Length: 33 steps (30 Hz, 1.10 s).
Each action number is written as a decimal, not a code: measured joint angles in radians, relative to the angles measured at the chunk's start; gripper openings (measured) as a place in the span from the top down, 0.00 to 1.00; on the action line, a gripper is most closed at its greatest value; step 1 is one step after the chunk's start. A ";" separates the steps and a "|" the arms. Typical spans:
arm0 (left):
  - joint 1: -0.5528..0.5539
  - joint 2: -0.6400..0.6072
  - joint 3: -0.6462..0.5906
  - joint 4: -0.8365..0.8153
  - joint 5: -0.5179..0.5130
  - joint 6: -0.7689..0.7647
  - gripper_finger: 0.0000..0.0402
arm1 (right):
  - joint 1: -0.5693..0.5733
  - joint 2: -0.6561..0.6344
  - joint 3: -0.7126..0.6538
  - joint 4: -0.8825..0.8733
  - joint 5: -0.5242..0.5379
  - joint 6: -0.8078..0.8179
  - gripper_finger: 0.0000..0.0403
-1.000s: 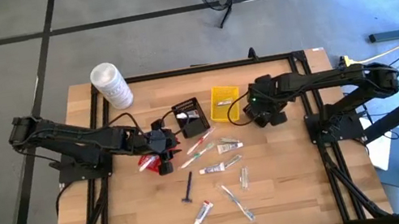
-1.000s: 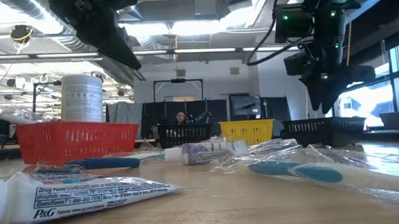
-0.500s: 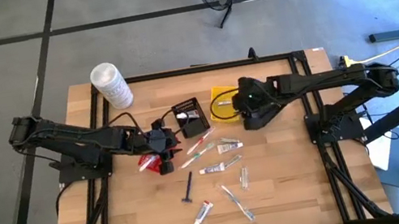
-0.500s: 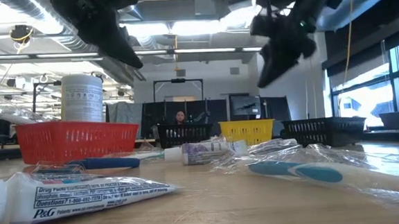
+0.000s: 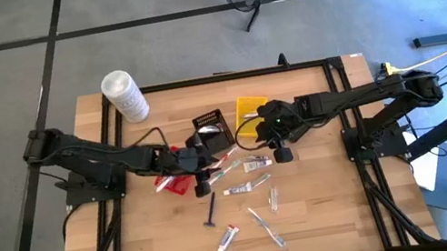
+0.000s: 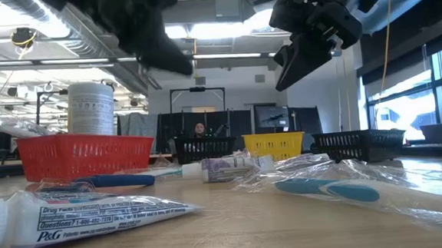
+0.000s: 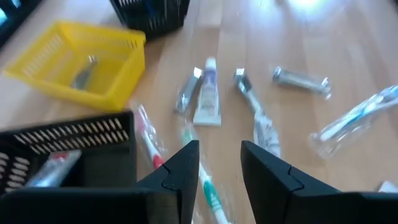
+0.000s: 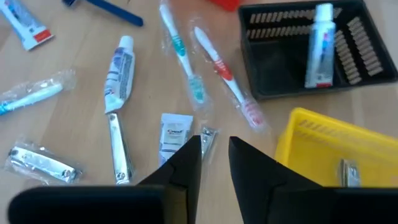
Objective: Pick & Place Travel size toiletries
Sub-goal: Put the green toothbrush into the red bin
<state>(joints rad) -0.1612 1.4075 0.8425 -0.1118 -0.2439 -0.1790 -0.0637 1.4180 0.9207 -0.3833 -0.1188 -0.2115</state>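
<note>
The travel size toiletries lie loose on the wooden table's middle: wrapped toothbrushes (image 5: pixel 222 164), small white tubes (image 5: pixel 256 166), a dark blue razor (image 5: pixel 212 209) and a silvery sachet (image 5: pixel 273 198). One tube (image 8: pixel 320 46) lies in a black basket (image 5: pixel 212 128). A metal clipper (image 8: pixel 348 171) lies in the yellow basket (image 5: pixel 249 113). My left gripper (image 7: pixel 219 146) hangs open above the toothbrushes, beside the red basket (image 5: pixel 174 183). My right gripper (image 8: pixel 215 140) hangs open with a narrow gap above a small tube (image 8: pixel 174 134), just near of the yellow basket. Neither gripper holds anything.
A large white tub (image 5: pixel 124 95) stands at the table's far left corner. The four baskets sit in a row across the far middle. More tubes and sticks (image 5: pixel 266 227) lie toward the near edge. Bare wood shows at the table's near left and right.
My right gripper has left its place beside the yellow basket, gone toward the table's left and then the near edge, and tipped from pointing down to a slant. My left gripper has gone toward the table's right and down a little, out over the toothbrushes.
</note>
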 joint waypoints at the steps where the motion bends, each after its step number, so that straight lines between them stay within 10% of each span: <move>1: 0.000 0.018 0.000 0.003 0.000 -0.010 0.72 | 0.007 0.008 0.000 0.011 0.010 -0.009 0.79; 33: 0.078 0.154 0.000 0.041 0.029 -0.073 0.72 | 0.015 0.101 0.001 -0.061 0.104 -0.062 0.77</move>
<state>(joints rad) -0.0830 1.5616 0.8425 -0.0711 -0.2146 -0.2523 -0.0486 1.5192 0.9215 -0.4446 -0.0147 -0.2736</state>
